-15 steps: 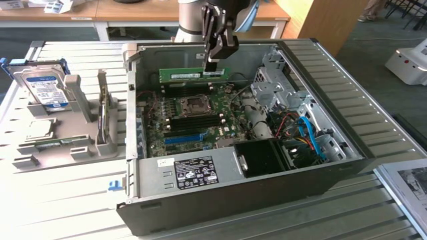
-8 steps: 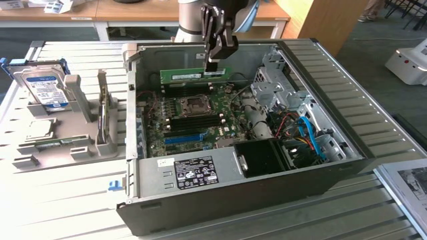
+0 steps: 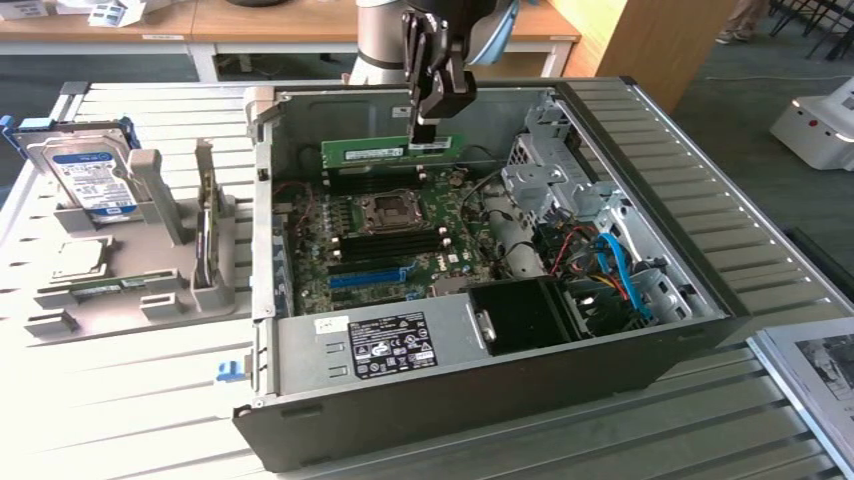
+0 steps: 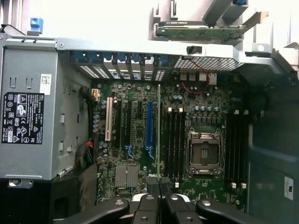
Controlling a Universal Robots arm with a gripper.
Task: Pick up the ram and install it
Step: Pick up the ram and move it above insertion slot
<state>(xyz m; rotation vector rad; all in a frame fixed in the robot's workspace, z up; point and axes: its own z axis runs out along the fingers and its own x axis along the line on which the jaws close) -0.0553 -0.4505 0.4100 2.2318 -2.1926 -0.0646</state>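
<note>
Gripper (image 3: pixel 427 138) nearly closed, pinching the ram (image 3: pixel 380 152) by its top edge. The stick hangs level beneath it over the open case (image 3: pixel 467 410). Memory slots (image 4: pixel 175 144) lie below, case walls well apart either side.

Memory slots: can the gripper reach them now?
Probably yes: the case is open, the slots beside the CPU socket look empty, and the gripper holds the ram above them.

Lab/workshop, open PC case (image 3: pixel 467 420), parts rack (image 3: pixel 120 300), desks (image 3: pixel 267 22)
</note>
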